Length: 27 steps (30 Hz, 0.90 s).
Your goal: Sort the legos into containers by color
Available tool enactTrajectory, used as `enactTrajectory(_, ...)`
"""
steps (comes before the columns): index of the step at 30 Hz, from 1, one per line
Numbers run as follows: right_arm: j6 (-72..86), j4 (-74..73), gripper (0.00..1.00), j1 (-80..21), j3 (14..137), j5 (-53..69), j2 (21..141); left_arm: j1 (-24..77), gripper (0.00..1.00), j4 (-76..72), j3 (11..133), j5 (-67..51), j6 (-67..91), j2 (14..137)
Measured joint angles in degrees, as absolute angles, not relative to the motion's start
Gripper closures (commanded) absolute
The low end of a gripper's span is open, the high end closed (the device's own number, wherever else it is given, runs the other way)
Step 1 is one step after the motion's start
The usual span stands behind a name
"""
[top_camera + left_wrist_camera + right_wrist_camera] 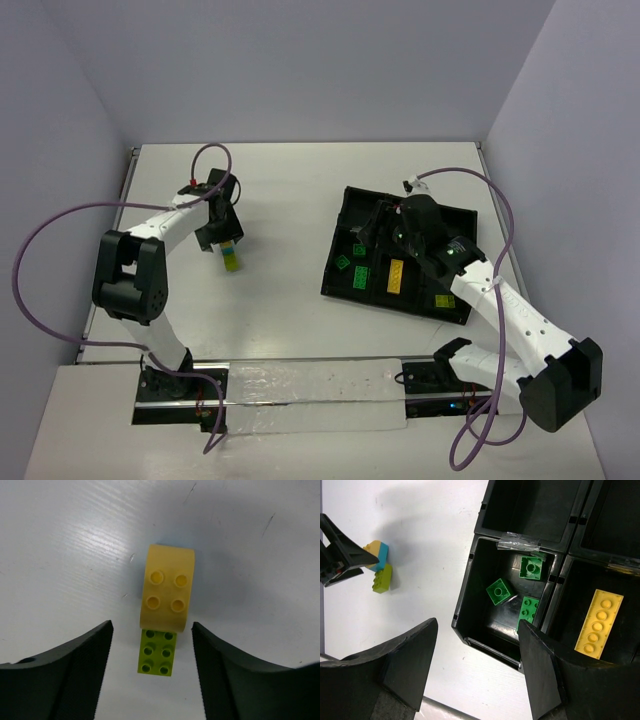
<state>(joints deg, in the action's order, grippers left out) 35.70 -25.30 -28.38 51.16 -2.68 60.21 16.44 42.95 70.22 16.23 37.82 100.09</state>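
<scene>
A stack of legos stands on the white table: a yellow brick (166, 595) on top, a light blue one (382, 556) under it, a lime brick (157, 651) at the base. My left gripper (222, 228) hangs open just above this stack (230, 252), jaws on either side. The black tray (345, 213) lies at the right. One compartment holds three green bricks (499, 591), the one beside it a long yellow brick (599, 623). My right gripper (383, 228) is open and empty above the tray's near-left corner.
The tray's far compartments (530, 510) look empty. A lime piece (441, 300) lies in a near right compartment. Purple cables loop off both arms. Walls close the table at left, back and right.
</scene>
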Motion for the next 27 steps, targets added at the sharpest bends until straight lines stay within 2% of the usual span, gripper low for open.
enactTrajectory(8, 35.66, -25.32, 0.27, -28.38, 51.42, -2.74, 61.01, 16.40, 0.50, 41.33, 71.42, 16.25, 36.76, 101.33)
enactTrajectory(12, 35.48, -25.34, 0.27, -28.38, 51.44, -2.78, 61.31, 16.40, 0.75, 41.09, 71.49, 16.21, 36.75, 101.98)
enactTrajectory(13, 35.48, -25.34, 0.27, -28.38, 51.44, -2.79, 61.34, 16.40, 0.88, 40.99, 71.56, 16.19, 36.73, 102.00)
enactTrajectory(14, 35.48, -25.34, 0.27, -28.38, 51.44, -2.79, 61.36, 16.40, 0.95, 40.97, 71.65, 16.13, 36.54, 102.00)
enactTrajectory(15, 35.48, -25.34, 0.27, -28.38, 51.46, -2.77, 61.36, 16.40, 0.98, 41.03, 71.83, 16.08, 36.55, 102.01)
enactTrajectory(23, 34.67, -25.88, 0.27, -28.38, 53.32, -2.81, 62.21, 16.40, 1.00, 42.64, 75.49, 13.02, 35.46, 98.32)
enactTrajectory(27, 33.45, -26.79, 0.27, -28.38, 54.99, -3.10, 62.64, 16.11, 1.00, 39.95, 76.42, -0.30, 32.73, 90.12)
